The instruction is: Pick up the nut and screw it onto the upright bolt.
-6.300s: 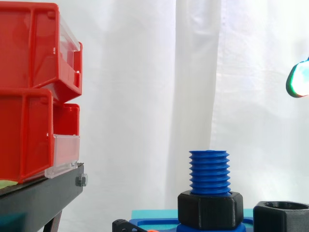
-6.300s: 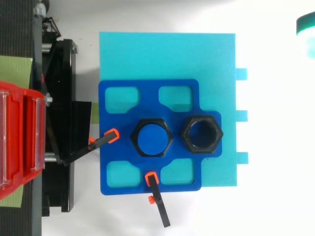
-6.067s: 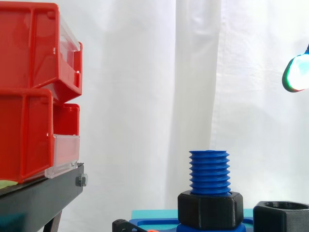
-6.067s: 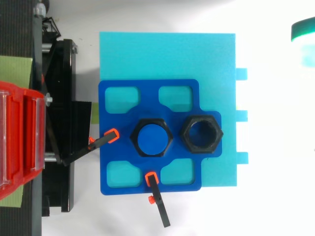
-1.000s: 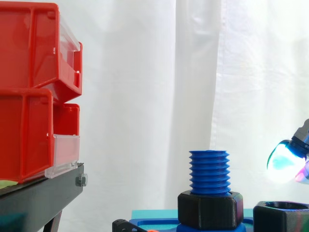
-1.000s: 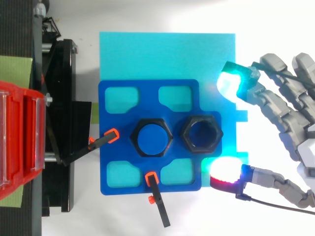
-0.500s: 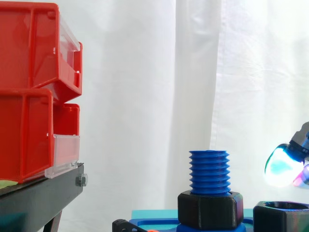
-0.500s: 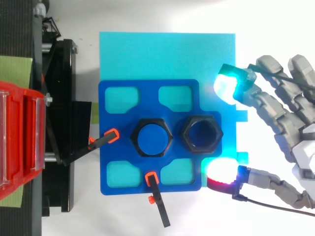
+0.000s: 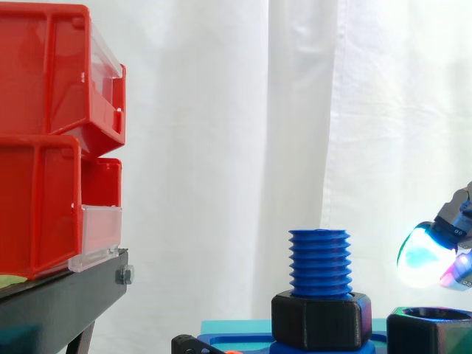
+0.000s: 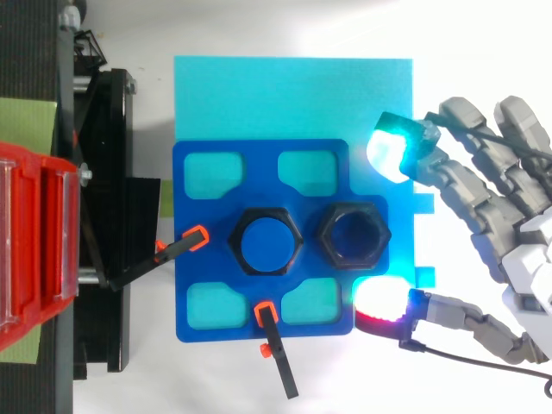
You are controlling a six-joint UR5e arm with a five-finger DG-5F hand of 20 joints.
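We count one blue bolt (image 9: 318, 263), upright at lower centre: its ridged thread is plain from the side, while from above it is a smooth disc. There are two black hexagonal pieces, a collar (image 10: 265, 241) round the bolt's base and the loose nut (image 10: 352, 236) just right of it, its hollow bore seen from above. Both sit on a dark blue plate (image 10: 198, 293) with four rounded cut-outs, laid on a cyan slab (image 10: 285, 95). Two orange-tipped black clamps (image 10: 276, 349) meet the plate's left and lower edges. The hand (image 10: 517, 250), at the right edge, is spread and holds nothing. Its cyan pad (image 10: 385, 147) and red pad (image 10: 379, 302) flank the nut, apart from it.
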